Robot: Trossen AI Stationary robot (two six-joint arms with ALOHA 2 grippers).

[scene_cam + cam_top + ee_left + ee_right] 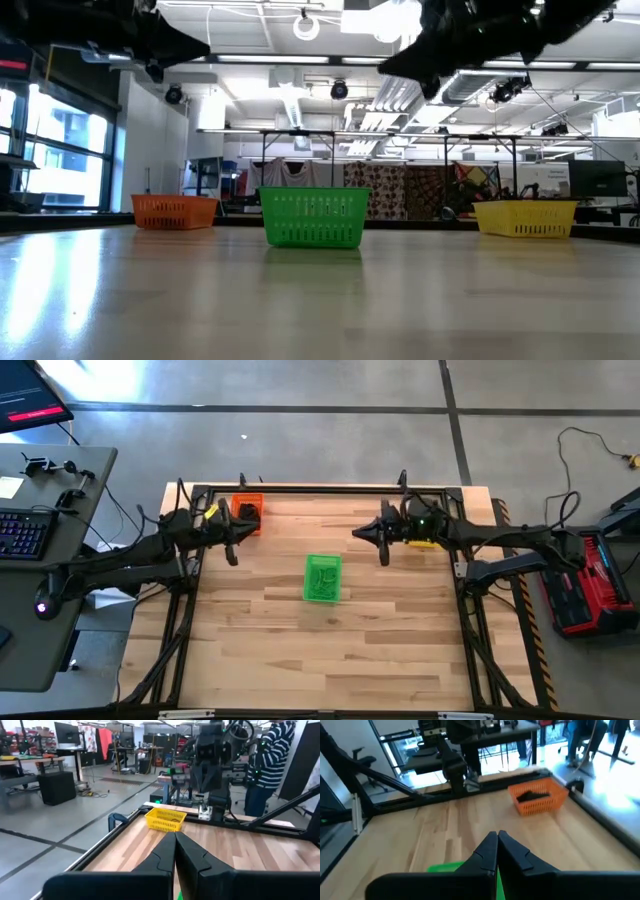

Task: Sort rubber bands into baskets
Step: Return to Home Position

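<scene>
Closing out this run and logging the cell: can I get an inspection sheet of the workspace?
Surface: wooden table, bare apart from the baskets.
Job's things: orange basket holds dark rubber bands; green basket mid-table; yellow basket by the right arm.
Clutter: nothing seen.
Grippers: left gripper and right gripper shut, empty, above the table.
Cables: loose cable on the floor, right.
Surroundings: keyboard desk left; red case right; person in striped top beyond.

I work in an open robotics lab: bare ceiling ducts [292, 103], concrete floor [300, 385], a keyboard [22, 532] beside my table [330, 650].
</scene>
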